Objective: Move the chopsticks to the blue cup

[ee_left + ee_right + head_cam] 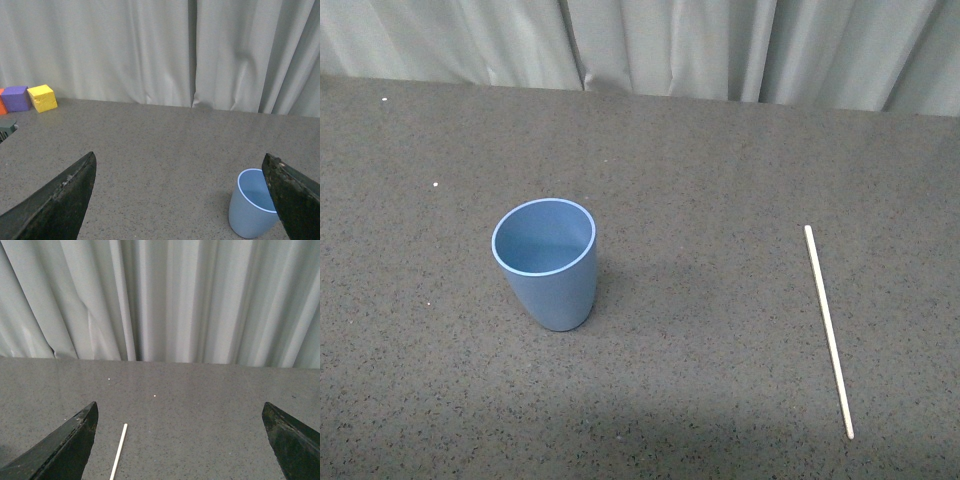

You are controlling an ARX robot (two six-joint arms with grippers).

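Observation:
The blue cup (pixel 546 262) stands upright and empty on the dark speckled table, left of centre in the front view. The chopsticks (pixel 828 329), one thin pale stick, lie flat on the table to the right, running from far to near. Neither arm shows in the front view. In the left wrist view my left gripper (pixel 182 195) is open and empty, with the blue cup (pixel 252 210) beside one finger (pixel 295 195). My right gripper (pixel 180 440) is open too; the far end of the chopsticks (pixel 118 457) lies near one finger (pixel 65 447).
Grey curtains (pixel 650 45) close off the table's far edge. Purple (pixel 16 98) and yellow (pixel 42 97) blocks, with an orange one partly cut off, sit at the far edge in the left wrist view. Bare tabletop lies between cup and stick.

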